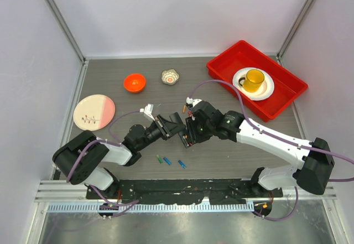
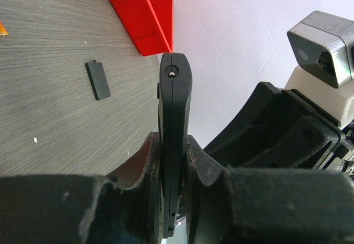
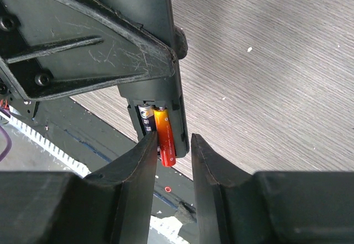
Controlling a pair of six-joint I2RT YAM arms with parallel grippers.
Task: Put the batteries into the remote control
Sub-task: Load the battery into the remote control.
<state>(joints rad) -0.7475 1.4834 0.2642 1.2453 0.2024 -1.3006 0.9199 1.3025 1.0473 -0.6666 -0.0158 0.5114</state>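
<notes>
My left gripper (image 1: 167,125) is shut on the black remote control (image 2: 175,105) and holds it edge-on above the table. In the right wrist view the remote's battery bay (image 3: 157,114) is open, with a black battery (image 3: 146,115) and an orange battery (image 3: 165,136) in it. The orange one sticks out past the bay's end. My right gripper (image 3: 172,136) is at that end with its jaws slightly apart, and its left fingertip (image 3: 150,140) touches the orange battery. Four loose batteries (image 1: 167,161) lie on the table near the arms. The black bay cover (image 2: 98,79) lies flat on the table.
A pink plate (image 1: 83,107) with a small printed pattern sits at the left. An orange bowl (image 1: 134,82) and a small patterned bowl (image 1: 170,77) stand at the back. A red tray (image 1: 282,78) at the right holds a white plate and a yellow cup (image 1: 254,79).
</notes>
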